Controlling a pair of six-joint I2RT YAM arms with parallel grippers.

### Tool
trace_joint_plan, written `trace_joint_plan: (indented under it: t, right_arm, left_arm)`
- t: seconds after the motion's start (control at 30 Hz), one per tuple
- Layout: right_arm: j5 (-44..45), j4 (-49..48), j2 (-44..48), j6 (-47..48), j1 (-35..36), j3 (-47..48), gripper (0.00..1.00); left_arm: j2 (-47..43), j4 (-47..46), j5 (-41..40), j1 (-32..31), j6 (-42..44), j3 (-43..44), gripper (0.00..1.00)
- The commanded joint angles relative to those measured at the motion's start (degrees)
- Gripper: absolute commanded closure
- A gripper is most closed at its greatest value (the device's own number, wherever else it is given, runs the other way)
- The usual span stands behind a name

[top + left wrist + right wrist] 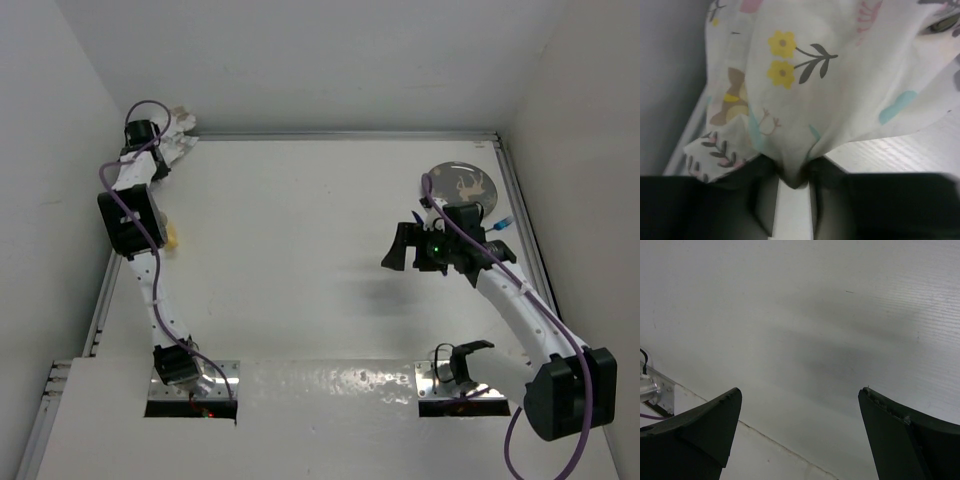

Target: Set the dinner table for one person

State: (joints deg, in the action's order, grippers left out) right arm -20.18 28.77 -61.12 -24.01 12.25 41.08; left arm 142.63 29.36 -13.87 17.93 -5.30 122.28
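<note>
At the far left corner of the dinner table (300, 230), a bunched white placemat (181, 125) printed with yellow flowers and leaves (805, 75) lies against the wall. My left gripper (168, 138) reaches into that corner. In the left wrist view its jaws (792, 172) are shut on a pinched fold of the cloth. My right gripper (400, 245) hovers over the right middle of the table. It is open, and only bare tabletop (815, 315) shows between its fingers. A round grey plate (460, 185) with a pale deer print lies at the far right.
A small blue item (505, 222) lies by the right rail, beside the plate. Something yellow (173, 237) peeks out beside the left arm. Grey walls close in the table on the left, back and right. A silver rail (100, 300) runs along the left edge.
</note>
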Motion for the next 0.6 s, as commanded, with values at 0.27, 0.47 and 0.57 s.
trace_joint_plan:
  t: [0.27,0.47,0.57]
  right_arm:
    - [1.5,3.4,3.7,3.2,0.4,5.9,0.01]
    - [4.5,4.5,8.3,3.3,0.4,8.1,0.01]
    - [6.1,6.5,10.6,3.0,0.4,8.9,0.01]
  left_arm:
    - [-17.4,-3.4,16.9,-5.2,0.9,1.3,1.00]
    - [-31.7,1.2,15.2,-16.0,4.0,-3.1,1.00]
    - [-39.5,2.5,15.4,-20.9,1.5,-13.9,1.00]
